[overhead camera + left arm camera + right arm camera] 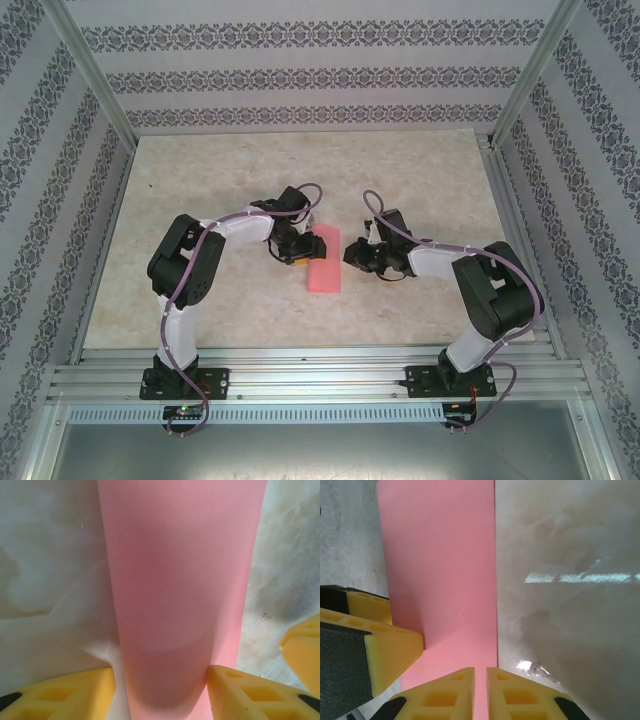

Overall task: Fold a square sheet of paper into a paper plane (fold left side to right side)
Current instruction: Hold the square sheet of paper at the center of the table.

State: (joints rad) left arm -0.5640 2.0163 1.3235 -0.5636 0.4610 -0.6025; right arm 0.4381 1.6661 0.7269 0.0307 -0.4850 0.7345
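The square sheet of paper (326,270) lies mid-table as a narrow salmon-pink strip, its left side folded over to the right. My left gripper (298,248) is at the strip's far left, open; in the left wrist view the paper (180,580) bulges up between the yellow fingers (75,695), touching the right one. My right gripper (355,255) is at the strip's right edge. In the right wrist view its fingertips (460,690) are almost together over the paper (440,570) near that straight edge, with nothing caught between them.
Marbled beige tabletop (200,200) surrounds the paper, with patterned walls and metal frame posts (95,80) at the sides. The left gripper's yellow finger (385,645) sits close beside the right gripper. Aluminium rails (320,375) run along the near edge.
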